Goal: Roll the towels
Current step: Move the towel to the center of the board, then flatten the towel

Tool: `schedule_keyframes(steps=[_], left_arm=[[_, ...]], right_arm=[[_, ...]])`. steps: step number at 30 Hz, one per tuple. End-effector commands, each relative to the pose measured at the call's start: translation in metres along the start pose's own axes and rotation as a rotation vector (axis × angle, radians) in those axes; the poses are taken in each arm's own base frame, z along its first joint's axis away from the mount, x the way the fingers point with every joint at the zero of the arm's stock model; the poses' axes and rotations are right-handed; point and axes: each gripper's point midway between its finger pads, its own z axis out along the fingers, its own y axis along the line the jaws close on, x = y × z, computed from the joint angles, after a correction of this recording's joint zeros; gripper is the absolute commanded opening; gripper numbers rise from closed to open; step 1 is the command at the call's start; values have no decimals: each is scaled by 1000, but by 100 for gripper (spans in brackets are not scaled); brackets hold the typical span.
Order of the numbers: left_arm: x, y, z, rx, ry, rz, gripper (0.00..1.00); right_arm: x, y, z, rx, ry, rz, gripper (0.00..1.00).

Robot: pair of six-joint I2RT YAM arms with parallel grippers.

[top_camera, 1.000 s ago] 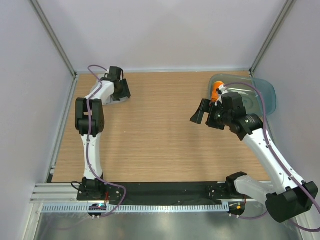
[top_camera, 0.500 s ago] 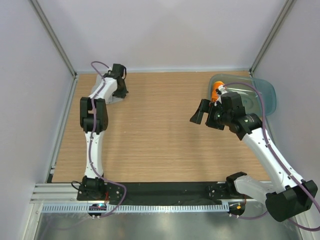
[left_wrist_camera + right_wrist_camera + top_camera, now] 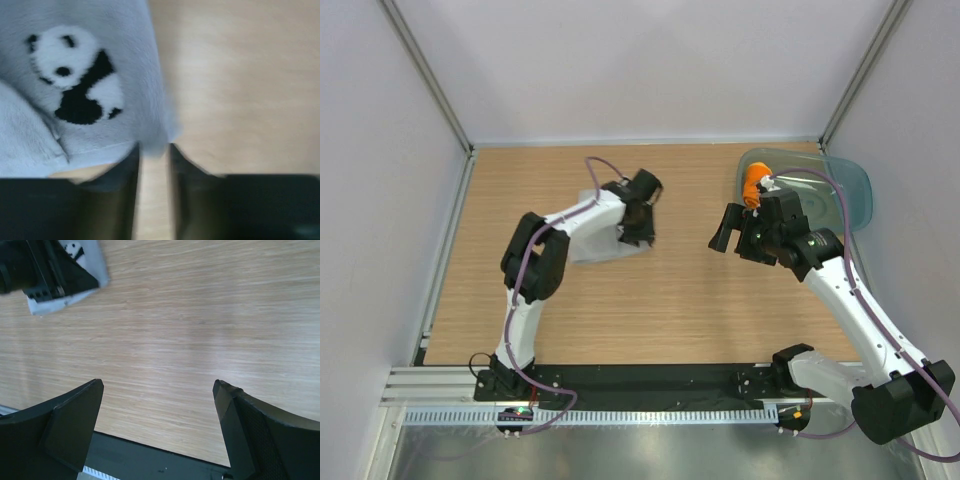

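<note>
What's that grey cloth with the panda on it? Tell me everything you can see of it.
The towel is light grey, soft and fluffy-looking, with a black-and-white panda on it. It lies unrolled on the wooden table, left of centre, part of it under the left arm; a fold shows along one side. The left tool is at one corner with its nearly shut fingers.

Left arm (image 3: 533,262) reaches forward and bends inward at the elbow, wrist angled down. Left gripper (image 3: 154,152): jaws almost together, at a corner of the grey towel (image 3: 100,60). Right arm (image 3: 850,300) is raised. Right gripper (image 3: 157,386): jaws spread wide, holding nothing
</note>
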Motion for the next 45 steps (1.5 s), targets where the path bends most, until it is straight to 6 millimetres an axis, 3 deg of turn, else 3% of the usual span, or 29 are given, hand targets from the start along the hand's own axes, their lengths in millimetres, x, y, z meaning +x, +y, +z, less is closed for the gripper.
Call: schedule_keyframes(steps=[1, 2, 5, 6, 12, 16, 20, 25, 27, 29, 33, 37, 41, 45], left_arm=[[36, -105, -55, 246, 7, 38, 40], [36, -115, -69, 272, -12, 46, 70], [29, -123, -95, 310, -74, 50, 99], [22, -121, -110, 316, -115, 53, 100], [0, -78, -116, 104, -247, 128, 100], [-11, -61, -103, -24, -279, 191, 99], [-23, -59, -89, -87, -293, 249, 96], [-20, -58, -67, -122, -261, 299, 94], [-21, -54, -61, -144, -261, 306, 91], [-18, -51, -56, -162, -250, 317, 81], [-17, -45, -53, -192, -246, 327, 56], [-13, -35, -55, -219, -247, 333, 23], [-15, -31, -64, -223, -269, 330, 2], [-17, -24, -74, -242, -285, 336, 0]], right_arm=[[-9, -12, -10, 83, -47, -3, 99], [-8, -12, -11, 86, -42, 0, 99], [-4, -14, -11, 84, -45, 22, 99], [2, -17, -8, 91, -34, 39, 99], [24, -16, 14, 37, 18, 90, 98], [28, -19, 34, 41, 40, 93, 97], [31, -13, 64, 30, 94, 96, 93], [27, -8, 97, 48, 115, 84, 90], [28, -7, 117, 73, 145, 64, 88], [26, 0, 129, 76, 156, 48, 86], [27, 1, 155, 102, 180, 26, 83], [29, -7, 177, 146, 199, 8, 78], [23, -5, 192, 157, 208, -12, 72], [24, -8, 203, 175, 221, -23, 58]])
